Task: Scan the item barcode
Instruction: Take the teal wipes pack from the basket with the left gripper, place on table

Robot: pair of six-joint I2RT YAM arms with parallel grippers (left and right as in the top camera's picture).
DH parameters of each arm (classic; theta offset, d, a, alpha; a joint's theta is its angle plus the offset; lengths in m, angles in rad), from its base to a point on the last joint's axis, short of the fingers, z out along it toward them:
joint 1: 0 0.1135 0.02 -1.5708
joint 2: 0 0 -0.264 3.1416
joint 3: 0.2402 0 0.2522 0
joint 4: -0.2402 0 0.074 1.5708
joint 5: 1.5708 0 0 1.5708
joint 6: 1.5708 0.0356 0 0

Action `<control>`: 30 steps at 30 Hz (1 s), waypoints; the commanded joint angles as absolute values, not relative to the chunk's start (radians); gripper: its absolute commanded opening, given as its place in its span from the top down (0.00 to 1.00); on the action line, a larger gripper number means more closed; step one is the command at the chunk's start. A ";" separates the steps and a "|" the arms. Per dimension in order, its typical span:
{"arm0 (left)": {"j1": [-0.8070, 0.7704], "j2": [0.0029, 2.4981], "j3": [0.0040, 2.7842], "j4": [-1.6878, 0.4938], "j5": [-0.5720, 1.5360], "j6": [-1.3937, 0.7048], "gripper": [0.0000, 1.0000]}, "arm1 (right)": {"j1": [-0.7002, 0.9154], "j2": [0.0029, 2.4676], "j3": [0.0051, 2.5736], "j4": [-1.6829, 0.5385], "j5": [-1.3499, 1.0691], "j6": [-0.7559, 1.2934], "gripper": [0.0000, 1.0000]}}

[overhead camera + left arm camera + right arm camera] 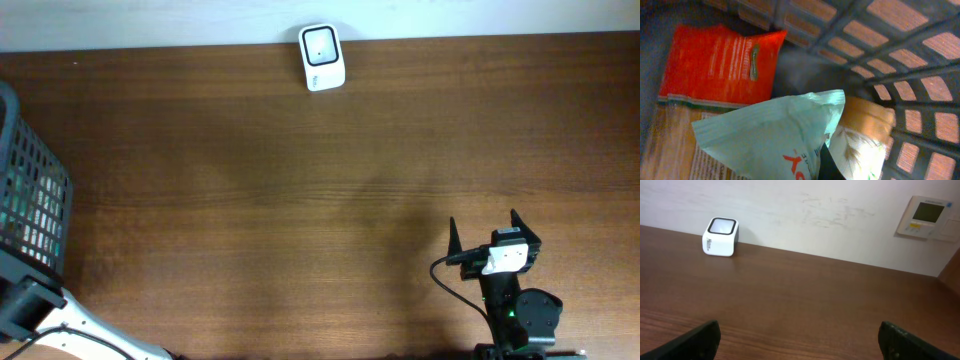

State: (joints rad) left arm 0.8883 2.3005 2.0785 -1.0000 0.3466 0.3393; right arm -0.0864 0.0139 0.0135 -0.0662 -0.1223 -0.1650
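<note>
In the left wrist view, a pale green packet [775, 132] with red print fills the lower middle, inside the dark plastic basket [900, 65]. My left gripper [816, 171] is shut on its edge; only one black finger [828, 166] shows beside it. A red packet [715, 62] and a white and orange packet [862, 145] lie underneath. The white barcode scanner [322, 57] stands at the table's far edge, also seen in the right wrist view [720, 236]. My right gripper [487, 233] hovers open over bare table at the front right, with nothing between its fingers [695, 340].
The basket [35, 195] stands at the table's left edge, with my left arm [60, 320] reaching in from the front left corner. A wall control panel [927, 216] hangs behind the table on the right.
</note>
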 commanded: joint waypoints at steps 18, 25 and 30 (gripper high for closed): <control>0.213 1.903 2.313 -1.521 0.400 0.208 1.00 | -0.092 0.006 0.006 -0.067 -0.127 -0.165 0.01; -0.116 2.067 1.941 -1.332 0.435 0.241 1.00 | -0.092 0.006 0.006 -0.067 -0.127 -0.164 0.01; -0.224 2.138 1.905 -1.283 0.441 0.241 0.32 | -0.092 0.006 0.006 -0.067 -0.127 -0.165 0.01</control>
State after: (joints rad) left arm -0.2012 2.1357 1.9018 -1.2961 0.4149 0.2287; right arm -0.0864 0.0139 0.0135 -0.0666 -0.1223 -0.1646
